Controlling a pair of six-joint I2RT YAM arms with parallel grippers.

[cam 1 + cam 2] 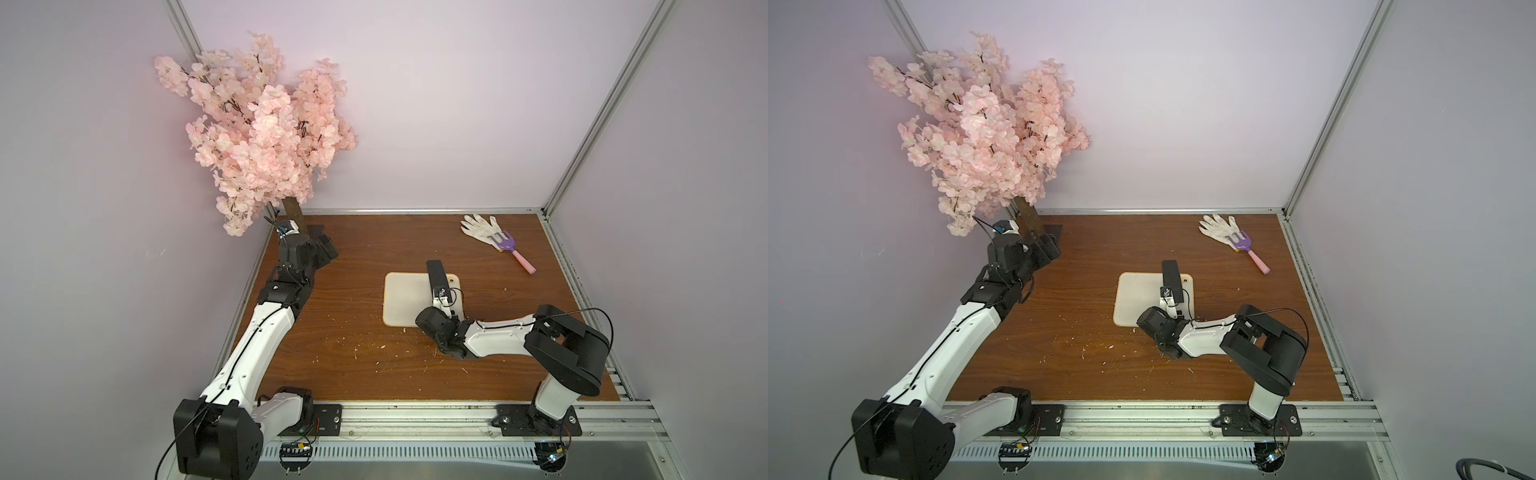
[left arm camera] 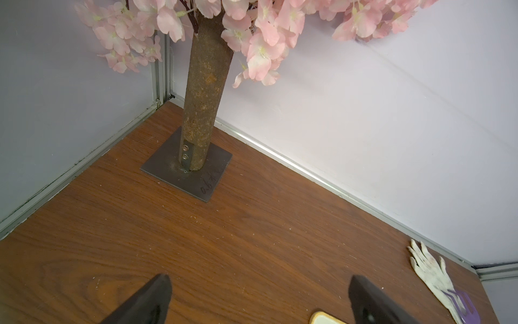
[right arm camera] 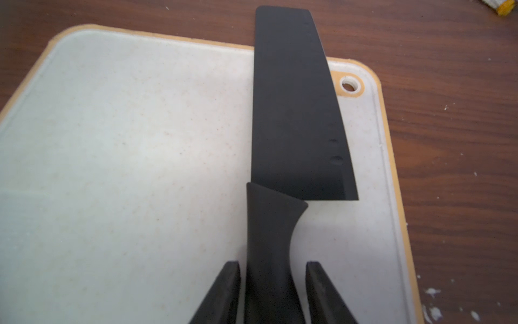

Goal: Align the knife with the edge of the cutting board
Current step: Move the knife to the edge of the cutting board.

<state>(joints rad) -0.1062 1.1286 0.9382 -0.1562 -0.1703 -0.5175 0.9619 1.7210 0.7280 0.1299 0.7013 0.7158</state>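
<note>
A brown wood-grain table [image 1: 353, 353] sits inside pale lilac walls [image 1: 415, 104] with metal framing. In the far left corner stands a pink blossom tree [image 1: 257, 133] on a dark square base plate [image 2: 196, 179]. A white glove [image 1: 480, 227] and a purple fork [image 1: 509, 245] with a pink handle lie touching each other near the far right corner.

The cutting board [image 1: 405, 299] lies flat near the middle of the table. The knife [image 3: 294, 112] lies on the board's right-hand part, running roughly along that side but set in from its rim. The blade tip overhangs the far edge, and the orange-ringed hole [image 3: 349, 85] shows just beside the blade.

The right gripper [image 3: 273, 265] is low over the board with its fingers [image 3: 229, 283] on either side of the knife handle. A sliver of board shows on each side, so they are not clamped.

The left gripper [image 2: 258, 277] hangs near the tree base with its fingers [image 2: 161, 289] spread wide, holding nothing.
</note>
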